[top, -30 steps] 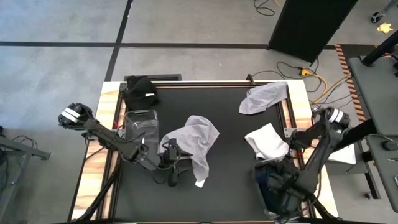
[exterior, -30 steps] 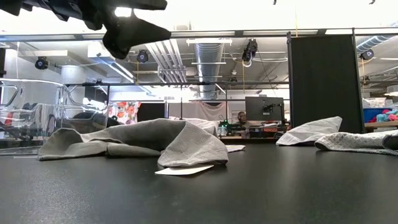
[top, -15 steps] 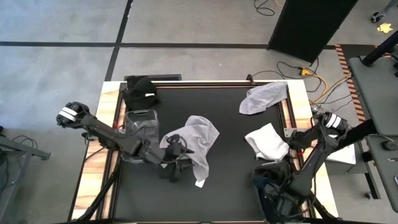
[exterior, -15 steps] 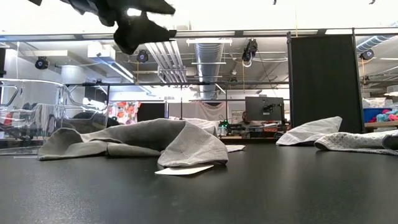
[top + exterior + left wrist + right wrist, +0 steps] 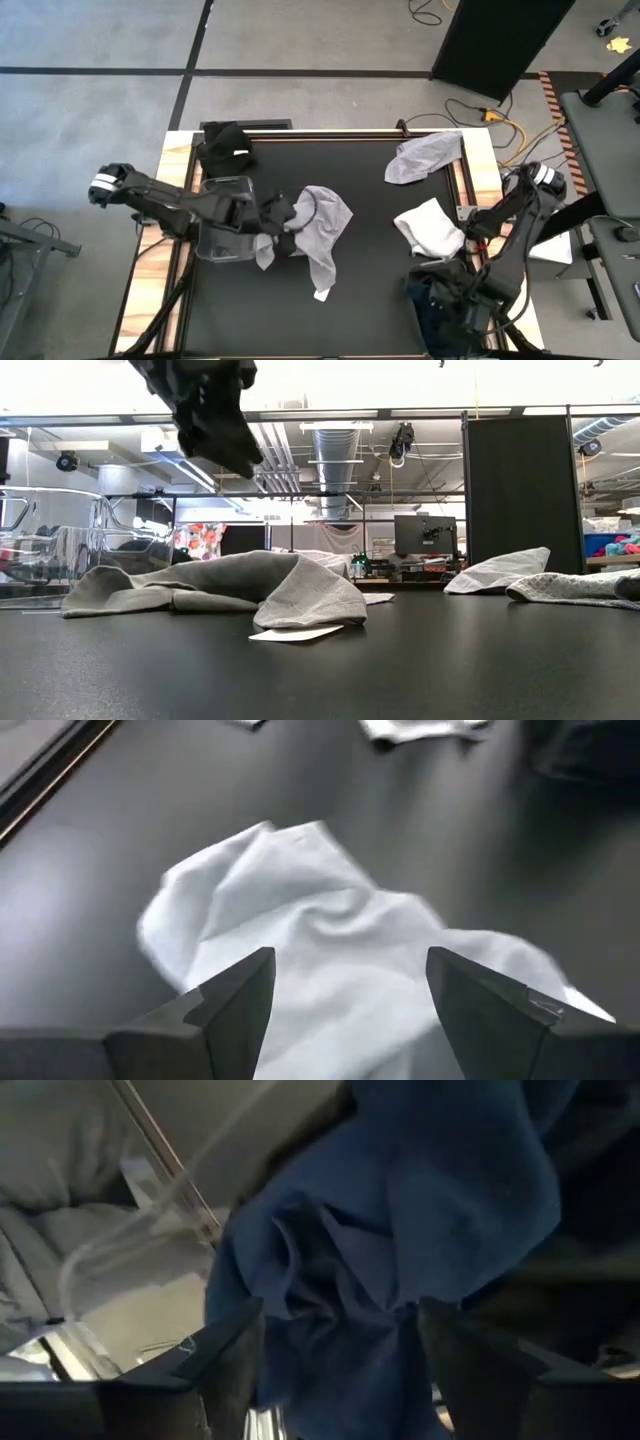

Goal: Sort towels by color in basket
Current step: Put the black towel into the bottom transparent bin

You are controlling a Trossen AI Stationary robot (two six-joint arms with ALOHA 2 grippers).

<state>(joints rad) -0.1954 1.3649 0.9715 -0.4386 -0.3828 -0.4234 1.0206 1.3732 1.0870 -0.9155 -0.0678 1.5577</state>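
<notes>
Hovering over the middle of the table (image 5: pixel 380 290), the left hand (image 5: pixel 283 222) stands with its fingers (image 5: pixel 235 1000) spread wide and nothing between them. The grey towel (image 5: pixel 318 225) lies directly beneath and ahead of it: in the left wrist view the crumpled cloth fills the gap between the two fingers. In the low view the hand hangs clear above the cloth, not touching it.

Long axis: the grey towel runs diagonally from its bunched upper part near the hand down to a narrow tail toward the table's front edge, ending at a small white tag (image 5: pixel 320 294). The clear basket (image 5: pixel 226 216) sits just beside the hand, on its outer side. The left arm is plainly the nearer one to this towel; a short straight descent should reach it.

The right hand (image 5: pixel 470 310) is at the table's front right corner, fingers spread about as wide, over a navy towel (image 5: pixel 400 1220) in a second clear basket (image 5: pixel 150 1200); the cloth bulges between the fingers, but no grip on it can be confirmed.

Other towels: a white one (image 5: pixel 430 226) at the right, a grey one (image 5: pixel 425 157) at the far right corner, a black one (image 5: pixel 224 145) at the far left corner.

Writing: none legible; the tag reads blank.
</notes>
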